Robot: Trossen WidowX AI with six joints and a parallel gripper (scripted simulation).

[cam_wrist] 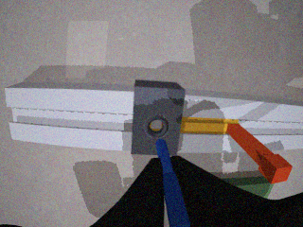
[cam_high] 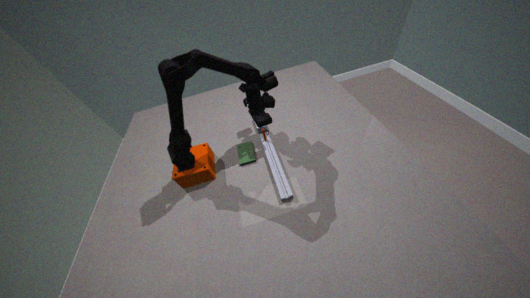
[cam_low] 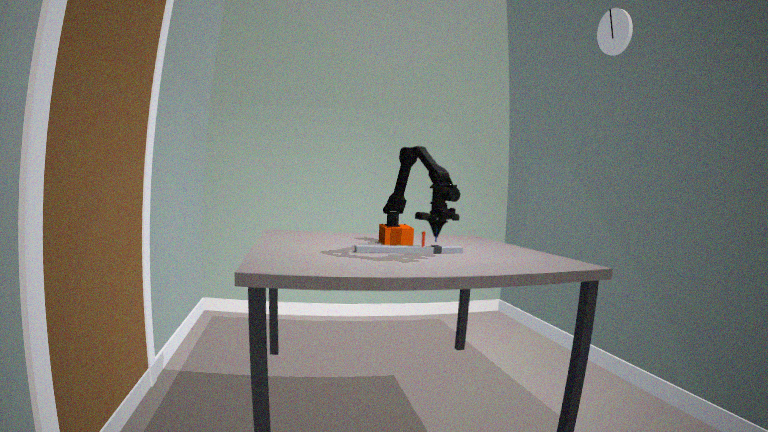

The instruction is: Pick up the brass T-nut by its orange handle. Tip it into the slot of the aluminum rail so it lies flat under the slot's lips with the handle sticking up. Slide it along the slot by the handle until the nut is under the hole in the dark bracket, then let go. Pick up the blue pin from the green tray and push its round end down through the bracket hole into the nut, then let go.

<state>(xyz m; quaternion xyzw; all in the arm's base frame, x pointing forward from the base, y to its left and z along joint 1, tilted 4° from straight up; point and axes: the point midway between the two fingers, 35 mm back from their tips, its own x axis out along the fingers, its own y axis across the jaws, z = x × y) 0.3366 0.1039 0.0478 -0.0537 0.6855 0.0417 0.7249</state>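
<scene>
T-nut: brass, in slot | handle: orange, upright | pin: blue, in tool

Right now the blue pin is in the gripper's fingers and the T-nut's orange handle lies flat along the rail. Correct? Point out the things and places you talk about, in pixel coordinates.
Not the handle: the orange handle (cam_high: 263,132) (cam_low: 423,238) (cam_wrist: 258,153) sticks up from the rail (cam_high: 278,170) (cam_low: 390,249) (cam_wrist: 71,98), as the exterior view shows. The rest stands.

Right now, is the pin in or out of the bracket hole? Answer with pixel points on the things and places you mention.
Out. The wrist view shows the hole (cam_wrist: 156,126) open, with the pin (cam_wrist: 171,189) in the jaws, its round tip beside the hole from that angle.
</scene>
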